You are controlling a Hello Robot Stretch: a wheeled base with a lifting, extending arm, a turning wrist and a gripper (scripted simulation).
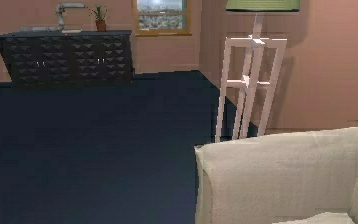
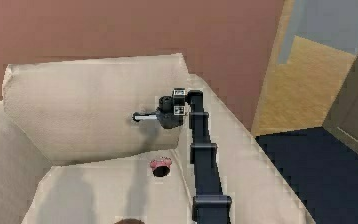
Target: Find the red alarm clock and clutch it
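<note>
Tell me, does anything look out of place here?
A small red object lies on the armchair seat, an unusual spot; too small to identify. Nothing else stands out.

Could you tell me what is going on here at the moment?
The Stretch robot stands beside a cream armchair, its arm reaching out over the seat. The gripper sits in front of the backrest, and I cannot tell whether it holds anything. A small reddish thing, possibly the alarm clock, lies on the seat cushion next to the arm. Ahead of the robot are a floor lamp and a dark sideboard.
</note>
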